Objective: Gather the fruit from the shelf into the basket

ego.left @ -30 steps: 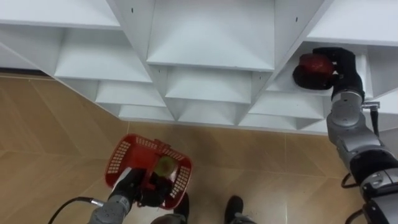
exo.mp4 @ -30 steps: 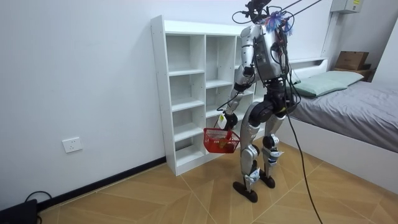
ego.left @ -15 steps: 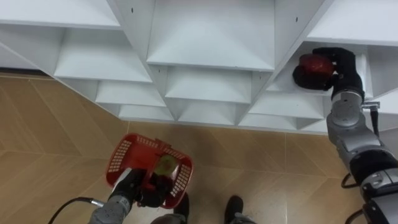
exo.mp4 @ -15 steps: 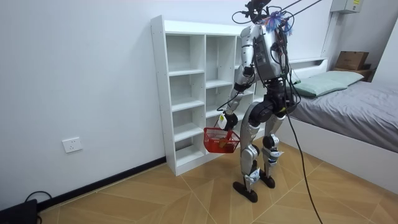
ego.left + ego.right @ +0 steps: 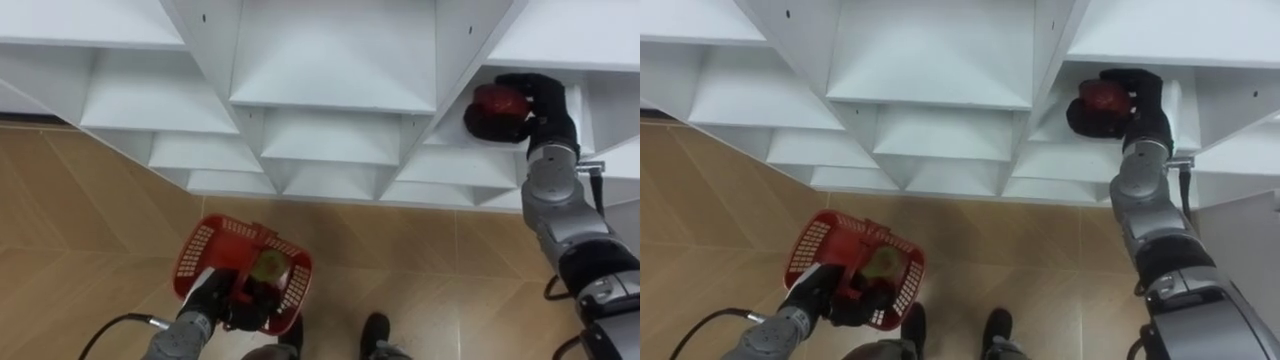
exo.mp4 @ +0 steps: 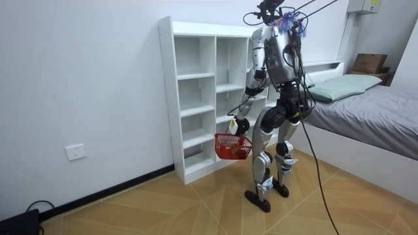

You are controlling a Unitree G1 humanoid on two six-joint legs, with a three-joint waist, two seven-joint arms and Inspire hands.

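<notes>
Left eye view: we see our right hand [image 5: 545, 100] curled round a red apple [image 5: 497, 101] on the shelf [image 5: 452, 136], left hand [image 5: 214, 297] gripping the handle of the red basket [image 5: 194, 248].

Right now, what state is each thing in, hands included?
red fruit, inside the white shelf unit, gripped by the right hand.
right hand, curled round the red fruit.
red basket, carried low by the left hand.
left hand, shut on the red basket's handle.
green fruit, lying in the red basket.
</notes>
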